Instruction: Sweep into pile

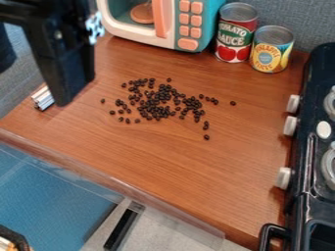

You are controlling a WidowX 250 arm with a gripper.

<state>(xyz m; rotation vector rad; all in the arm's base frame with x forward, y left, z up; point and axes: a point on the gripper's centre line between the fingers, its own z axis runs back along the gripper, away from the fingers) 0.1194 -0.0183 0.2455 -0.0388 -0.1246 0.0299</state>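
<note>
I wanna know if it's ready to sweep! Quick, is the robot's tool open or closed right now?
Tool: at the upper left, beside the scattered dark beans; whether it's open or closed can't be told.

Look small, dark and roundish, like beans (pixel 157 104); lie loosely scattered on the brown wooden tabletop (pixel 177 157), clustered thickest in the middle, with single strays around.

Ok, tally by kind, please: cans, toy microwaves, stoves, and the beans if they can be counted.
Red can and yellow can: 2
Toy microwave: 1
Stove: 1
Total: 4, leaving out the beans, too bunched to count
</note>
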